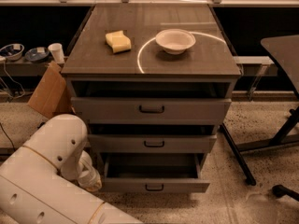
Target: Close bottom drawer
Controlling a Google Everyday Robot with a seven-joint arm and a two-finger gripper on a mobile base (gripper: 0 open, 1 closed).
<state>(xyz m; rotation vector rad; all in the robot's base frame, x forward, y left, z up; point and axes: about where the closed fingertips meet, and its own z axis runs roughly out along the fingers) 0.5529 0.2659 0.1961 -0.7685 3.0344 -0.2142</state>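
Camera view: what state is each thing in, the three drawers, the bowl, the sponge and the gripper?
Bottom drawer: open, pulled out furthest, nothing visible inside.
Middle drawer: pulled out a little.
Top drawer: pulled out a little.
Bowl: upright on the cabinet top, looks empty.
Sponge: lying flat on the cabinet top.
Gripper: low, beside the bottom drawer's left front corner, largely hidden by the arm.

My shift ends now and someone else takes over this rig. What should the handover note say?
Gripper: largely hidden by the arm. The arm bends low at the cabinet's left front, its end near the bottom drawer's left corner.
Bottom drawer: pulled out furthest of the three, its inside showing.
Done: nothing yet; no contact with the drawer front can be seen.
Left: push the front in until it shuts.
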